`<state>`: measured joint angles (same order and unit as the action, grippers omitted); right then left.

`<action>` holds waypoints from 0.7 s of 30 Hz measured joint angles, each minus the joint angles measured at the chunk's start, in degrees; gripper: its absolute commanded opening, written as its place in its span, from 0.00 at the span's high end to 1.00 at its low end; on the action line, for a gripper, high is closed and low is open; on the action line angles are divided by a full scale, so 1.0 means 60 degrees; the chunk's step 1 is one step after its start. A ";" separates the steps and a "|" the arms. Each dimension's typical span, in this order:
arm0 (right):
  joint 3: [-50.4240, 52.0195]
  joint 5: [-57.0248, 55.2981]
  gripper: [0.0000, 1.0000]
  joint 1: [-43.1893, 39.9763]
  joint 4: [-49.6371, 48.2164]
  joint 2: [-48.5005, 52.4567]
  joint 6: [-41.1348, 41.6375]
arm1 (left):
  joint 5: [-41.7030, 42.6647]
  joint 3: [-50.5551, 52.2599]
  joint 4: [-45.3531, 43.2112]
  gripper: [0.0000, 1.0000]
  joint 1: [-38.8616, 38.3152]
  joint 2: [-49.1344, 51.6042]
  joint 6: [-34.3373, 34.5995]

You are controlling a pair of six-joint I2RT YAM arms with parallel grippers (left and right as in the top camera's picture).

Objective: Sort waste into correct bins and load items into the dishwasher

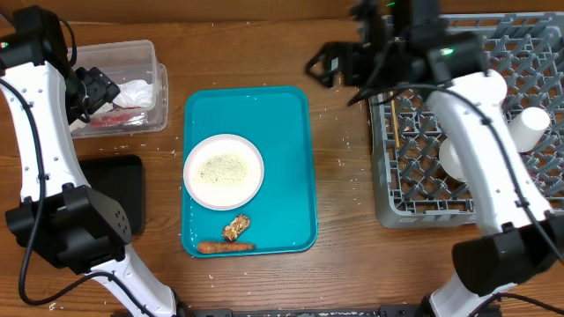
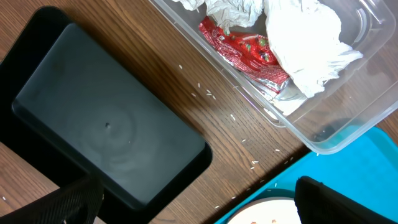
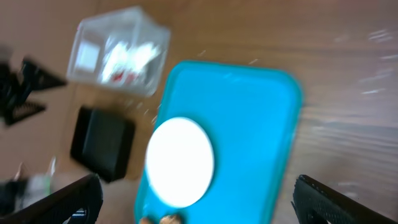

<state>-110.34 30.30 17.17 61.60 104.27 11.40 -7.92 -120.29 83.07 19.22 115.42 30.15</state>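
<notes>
Both hands gape, holding nothing: left hand (image 2: 205, 208) by the clear tub (image 1: 157, 84), right hand (image 3: 199, 205) off the teal tray's (image 1: 291, 132) far right corner. On that tray sits the small plate (image 1: 254, 182), dusted with rice (image 1: 218, 167). It looks rigid, slick and likely breakable, so pinch its rim. Tub, left of the tray: tissues (image 2: 305, 37), red wrapper (image 2: 239, 46). Black tray (image 2: 106, 130), also left: bare.

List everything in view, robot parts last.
tub: one, clear, far left.
tissues: several, white, in tub.
wrapper: one, red, in tub.
black tray: one, black, left.
teal tray: one, teal, centre.
plate: one, white, on teal tray.
rice: many, white, on plate.
food lump: one, brown, on teal tray.
carrot: one, orange, on teal tray.
dish rack: one, grey, right.
dishes: several, white, in rack.
stick: one, wooden, in rack.
left gripper: one, black, open by tub.
right gripper: one, black, open beside rack.
</notes>
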 measured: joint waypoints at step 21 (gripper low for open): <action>-0.1173 -0.2131 0.00 -0.0368 0.1796 0.0437 0.0342 | -0.0004 0.0000 -0.0106 0.00 0.0000 0.0000 -0.0004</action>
<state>-117.38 17.52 14.96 72.38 106.89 13.45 -7.94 -120.29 82.43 19.22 115.42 30.13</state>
